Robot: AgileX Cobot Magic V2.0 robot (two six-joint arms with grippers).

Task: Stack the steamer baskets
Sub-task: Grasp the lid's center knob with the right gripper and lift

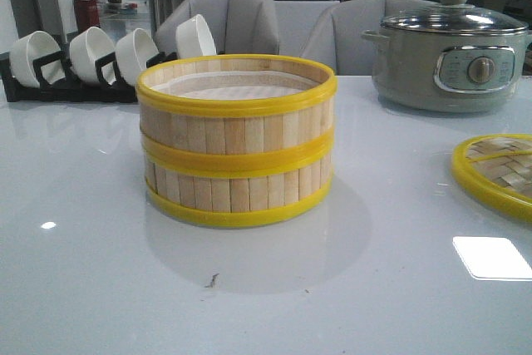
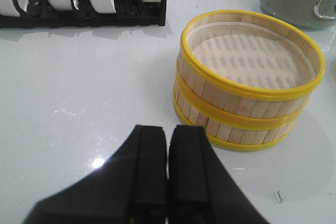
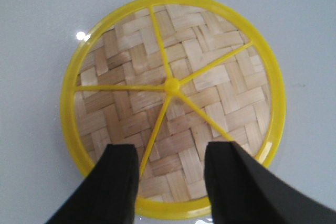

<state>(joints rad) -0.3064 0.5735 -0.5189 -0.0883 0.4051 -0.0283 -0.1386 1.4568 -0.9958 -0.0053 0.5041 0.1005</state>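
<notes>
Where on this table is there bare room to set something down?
Bare white table runs in front of the stacked steamer baskets and to their left, up to the bowl rack. The right is crowded: woven lid under the right gripper, electric pot behind.

Steamer baskets: pale bamboo slats, yellow rims, white liner.

In your front view, the woven lid is cut off by the right edge, and so is the electric pot. The lower steamer basket's interior is hidden beneath the upper steamer basket. Neither arm shows there. In the right wrist view, the right end effector covers the lid's lower rim, and its fingers run off the bottom edge.
</notes>
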